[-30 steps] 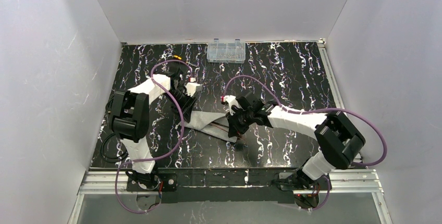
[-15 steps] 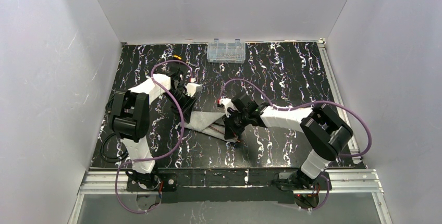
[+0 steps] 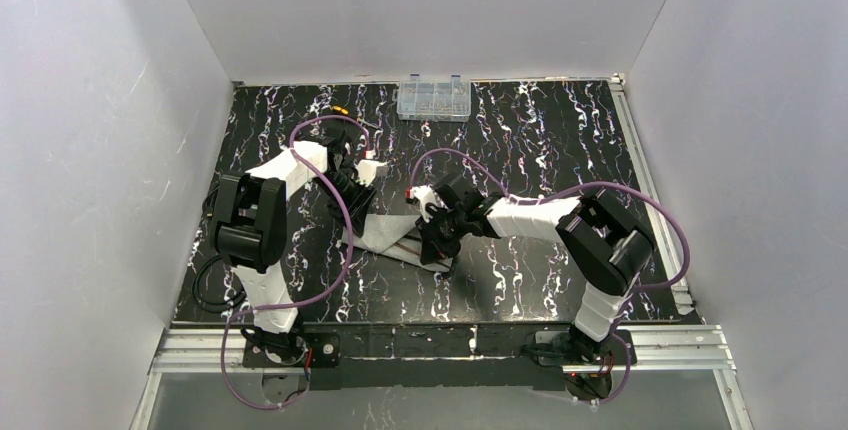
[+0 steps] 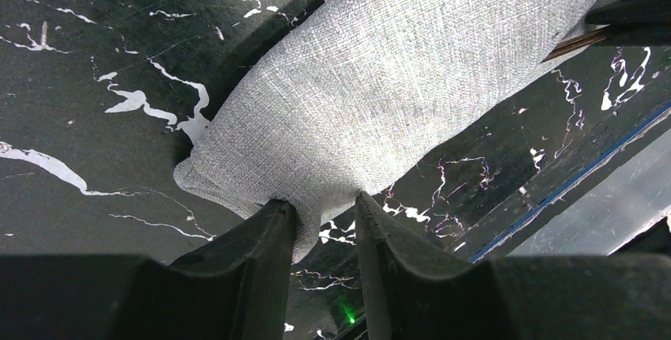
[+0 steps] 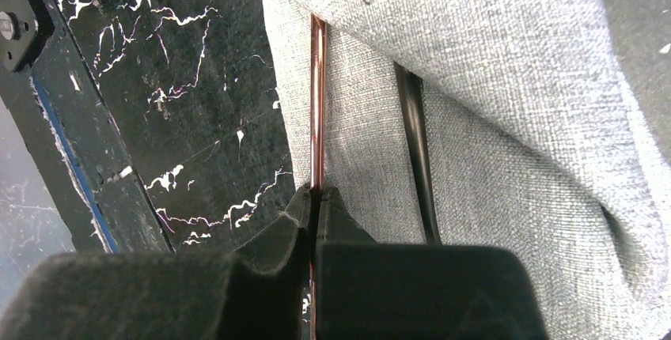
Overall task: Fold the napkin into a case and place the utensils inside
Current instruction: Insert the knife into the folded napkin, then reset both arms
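- The narrow, layered, light-grey matte cloth case (image 3: 385,233) is seen lying slantwise on the black marbled bench (image 3: 560,140). It lies somewhat nearer the near edge than the far edge, between the two arms.
- One end of the case is nipped by the left end effector (image 4: 323,225), a bulge of fabric being pinched between its fingers.
- The right end effector (image 5: 316,202) is pressed together on the end of a long, thin copper-brown metal utensil (image 5: 317,95). The shaft is tucked under the upper cloth layer at the open mouth.
- A second thin, dark utensil (image 5: 414,142) is seen lying in the same opening.
- The cloth is judged soft, light and limp. It is best held at a folded end through all layers, so that the pocket is kept from sliding.
- The copper-brown utensil is judged stiff, light and slippery, and liable to pivot in a pinch. It is best gripped near its free end, in line with the shaft, and slid lengthwise.
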Available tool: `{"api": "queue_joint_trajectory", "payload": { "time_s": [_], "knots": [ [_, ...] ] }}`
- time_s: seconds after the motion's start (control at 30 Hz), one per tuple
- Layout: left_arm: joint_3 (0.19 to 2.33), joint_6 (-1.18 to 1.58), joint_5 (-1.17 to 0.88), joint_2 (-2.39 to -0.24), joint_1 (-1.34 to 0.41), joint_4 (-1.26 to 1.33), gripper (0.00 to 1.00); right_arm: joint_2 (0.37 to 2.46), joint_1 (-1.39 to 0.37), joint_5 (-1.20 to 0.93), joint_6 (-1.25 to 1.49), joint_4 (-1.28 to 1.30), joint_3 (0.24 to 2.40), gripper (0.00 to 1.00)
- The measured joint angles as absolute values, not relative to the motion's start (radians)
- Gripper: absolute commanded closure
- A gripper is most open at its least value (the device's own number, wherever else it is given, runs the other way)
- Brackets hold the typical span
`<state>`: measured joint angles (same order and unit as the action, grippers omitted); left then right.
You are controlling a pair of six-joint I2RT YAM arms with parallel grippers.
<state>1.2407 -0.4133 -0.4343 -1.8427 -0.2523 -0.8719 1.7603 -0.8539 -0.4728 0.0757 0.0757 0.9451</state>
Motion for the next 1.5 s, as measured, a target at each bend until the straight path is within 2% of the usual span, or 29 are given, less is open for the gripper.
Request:
{"api": "queue_joint_trajectory", "payload": {
  "time_s": [0.37,0.5,0.63,0.73,0.9,1.03,1.07,1.1,1.13,1.17,1.37,1.5],
  "knots": [
    [1.241,-0.427,-0.434,-1.843,-0.252,-0.880,0.70,1.777,-0.854,-0.482,-0.004,0.139,1.025,0.98],
    [1.241,-0.427,-0.435,-1.843,-0.252,-0.885,0.70,1.794,-0.854,-0.485,-0.009,0.136,1.028,0.83],
    [1.241,-0.431,-0.437,-1.843,-0.252,-0.890,0.69,1.826,-0.855,-0.499,-0.010,0.124,1.034,0.64],
    [1.241,-0.434,-0.440,-1.843,-0.252,-0.891,0.58,1.826,-0.860,-0.505,-0.007,0.123,1.041,0.51],
    [1.247,-0.430,-0.442,-1.842,-0.253,-0.902,0.37,1.798,-0.868,-0.485,-0.011,0.138,1.045,0.40],
    [1.279,-0.426,-0.435,-1.839,-0.253,-0.934,0.27,1.730,-0.866,-0.450,-0.027,0.210,1.047,0.31],
    [1.291,-0.426,-0.432,-1.836,-0.253,-0.945,0.07,1.715,-0.865,-0.445,-0.031,0.228,1.050,0.26],
    [1.303,-0.426,-0.429,-1.832,-0.253,-0.956,0.02,1.697,-0.865,-0.438,-0.035,0.249,1.052,0.11],
    [1.318,-0.427,-0.426,-1.823,-0.252,-0.965,0.02,1.679,-0.864,-0.431,-0.040,0.274,1.055,0.03],
    [1.333,-0.426,-0.424,-1.813,-0.250,-0.978,0.02,1.664,-0.863,-0.423,-0.046,0.302,1.060,0.01],
    [1.415,-0.423,-0.398,-1.716,-0.230,-1.018,0.02,1.536,-0.836,-0.332,-0.068,0.400,1.066,0.01],
    [1.399,-0.419,-0.372,-1.640,-0.214,-0.951,0.02,1.430,-0.734,-0.143,-0.028,0.332,1.056,0.01]
  ]
}}
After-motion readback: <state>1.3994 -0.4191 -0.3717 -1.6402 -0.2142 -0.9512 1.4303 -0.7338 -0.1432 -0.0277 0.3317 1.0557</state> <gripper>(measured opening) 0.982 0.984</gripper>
